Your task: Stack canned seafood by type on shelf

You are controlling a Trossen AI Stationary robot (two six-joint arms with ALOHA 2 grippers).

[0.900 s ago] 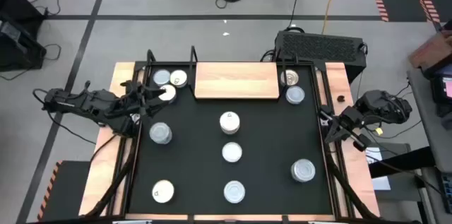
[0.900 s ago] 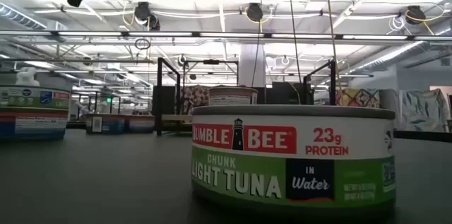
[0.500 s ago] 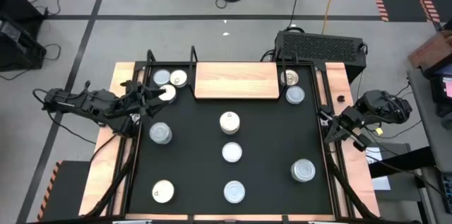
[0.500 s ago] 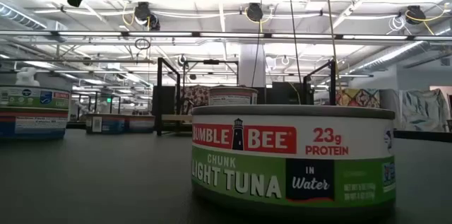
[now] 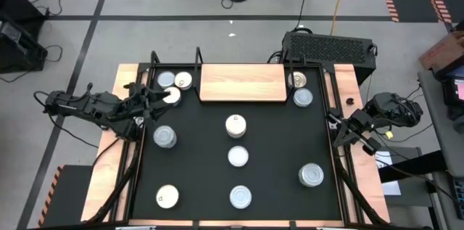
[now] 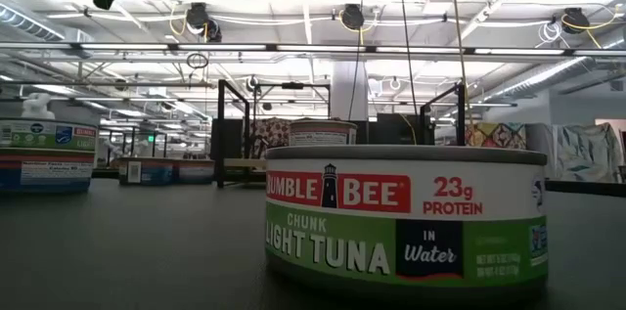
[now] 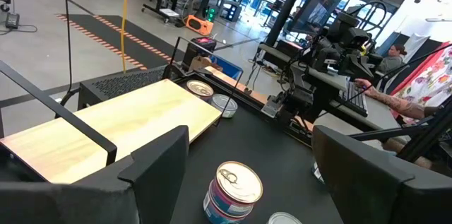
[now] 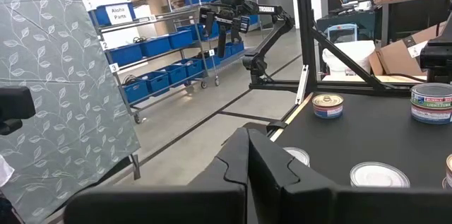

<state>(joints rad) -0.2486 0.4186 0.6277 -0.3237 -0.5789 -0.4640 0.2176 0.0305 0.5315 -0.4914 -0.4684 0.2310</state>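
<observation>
Both arms parked at the table edges, tins scattered on the black tabletop (image 5: 268,136), shelf (image 5: 242,83) bare.

Left gripper (image 5: 150,99) sits at the table's left edge beside a cream-topped tin (image 5: 172,96), fingers spread wide, nothing between them; its wrist view shows the wooden shelf and a pull-tab can (image 7: 235,191) ahead of the open fingers (image 7: 154,166). Right gripper (image 5: 338,130) waits at the right edge, fingers pressed together and empty. Shelf lies at the back centre, between two tins on its left (image 5: 175,80) and two on its right (image 5: 299,88). Other tins stand about: two stacked left of centre (image 5: 164,136), two stacked and a single one mid-table (image 5: 235,124), three along the front (image 5: 241,196). Low view is filled by a Bumble Bee tuna can (image 6: 404,218).
</observation>
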